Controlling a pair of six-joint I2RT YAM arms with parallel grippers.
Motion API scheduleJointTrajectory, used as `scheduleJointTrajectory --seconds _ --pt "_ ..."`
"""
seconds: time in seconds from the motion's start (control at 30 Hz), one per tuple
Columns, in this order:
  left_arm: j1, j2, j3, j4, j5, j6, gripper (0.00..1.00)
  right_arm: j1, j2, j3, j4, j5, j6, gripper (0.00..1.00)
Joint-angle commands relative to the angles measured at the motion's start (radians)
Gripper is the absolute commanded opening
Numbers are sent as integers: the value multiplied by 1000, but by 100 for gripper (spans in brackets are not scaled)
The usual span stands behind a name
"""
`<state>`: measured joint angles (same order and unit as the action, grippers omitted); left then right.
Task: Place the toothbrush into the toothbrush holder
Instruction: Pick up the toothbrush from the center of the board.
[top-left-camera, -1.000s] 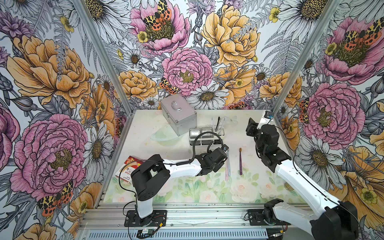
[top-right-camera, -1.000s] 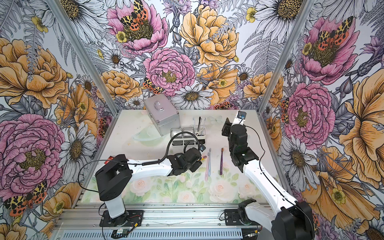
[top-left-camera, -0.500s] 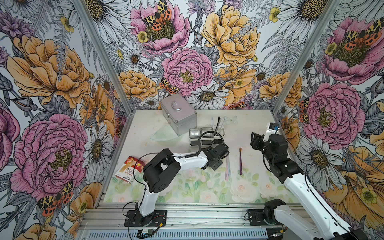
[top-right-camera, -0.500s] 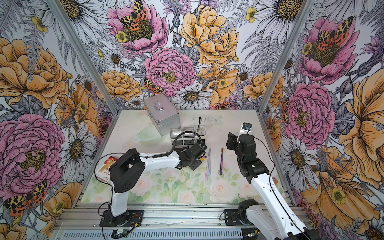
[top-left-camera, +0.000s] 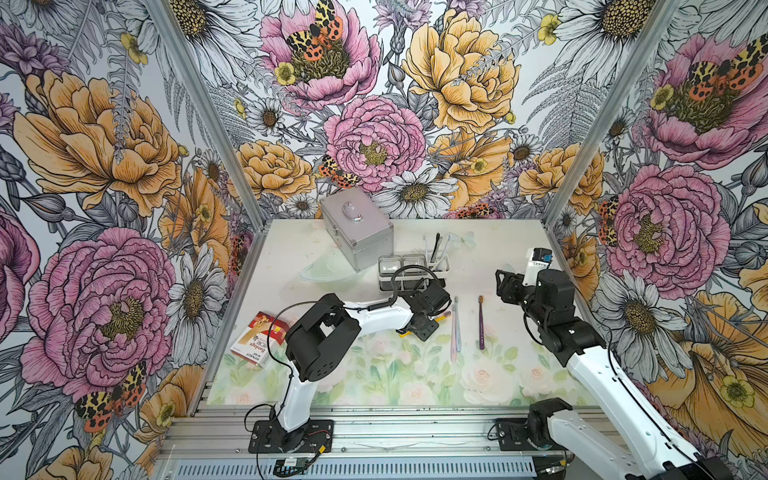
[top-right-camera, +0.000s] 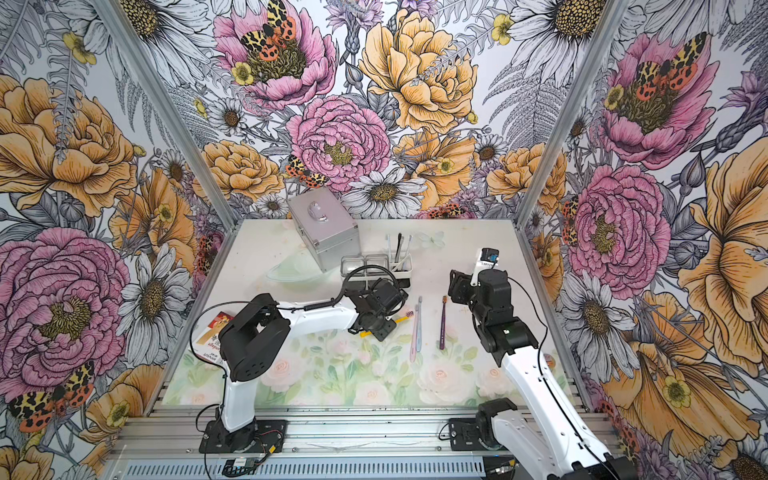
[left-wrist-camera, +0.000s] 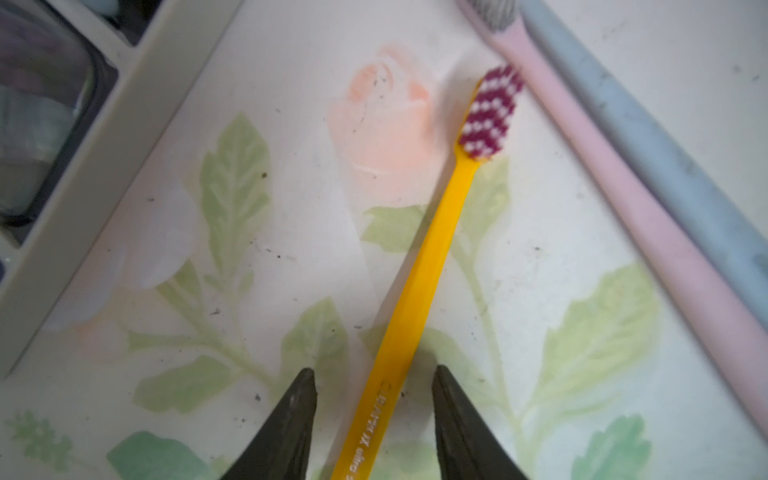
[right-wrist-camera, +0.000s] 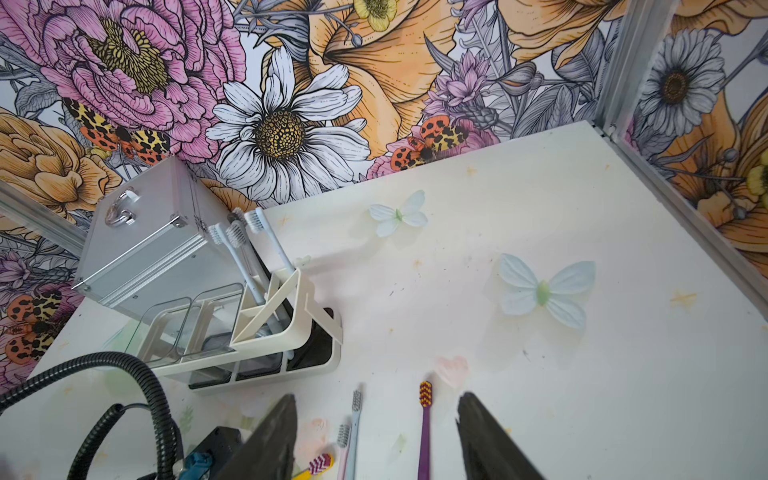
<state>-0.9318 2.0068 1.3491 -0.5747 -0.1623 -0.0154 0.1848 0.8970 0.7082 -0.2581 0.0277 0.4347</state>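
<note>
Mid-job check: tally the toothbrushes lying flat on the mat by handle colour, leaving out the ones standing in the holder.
yellow toothbrush: 1
pink toothbrush: 1
light blue toothbrush: 1
purple toothbrush: 1
Total: 4

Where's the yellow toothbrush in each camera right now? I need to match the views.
Top view: yellow toothbrush lying in front of the toothbrush holder.
Top view: yellow toothbrush, same place.
Left wrist: mid-picture, handle between the open jaws of the left gripper.
Right wrist: only its bristle end, at the frame edge.
Shared landmark: pink toothbrush lying beside its bristles, in all four.
</note>
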Motion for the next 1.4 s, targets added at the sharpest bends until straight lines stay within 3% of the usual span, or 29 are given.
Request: scheduleJointTrajectory --seconds 0.0,0.4,0.57,1.03,1.37 --pt "12 73 -7 -61 28 -8 39 -15 16 -11 -6 -33 20 63" --pt "40 113 -41 -66 77 -43 7 -26 9 -22 -5 -81 46 62" --pt "54 112 -50 -65 88 -56 0 -28 1 -34 -6 -97 53 63" --pt "64 32 -38 -67 140 -86 0 -29 20 -132 64 -247 96 63" --pt "65 -10 -22 -71 140 -94 0 -28 48 -161 107 -269 108 63"
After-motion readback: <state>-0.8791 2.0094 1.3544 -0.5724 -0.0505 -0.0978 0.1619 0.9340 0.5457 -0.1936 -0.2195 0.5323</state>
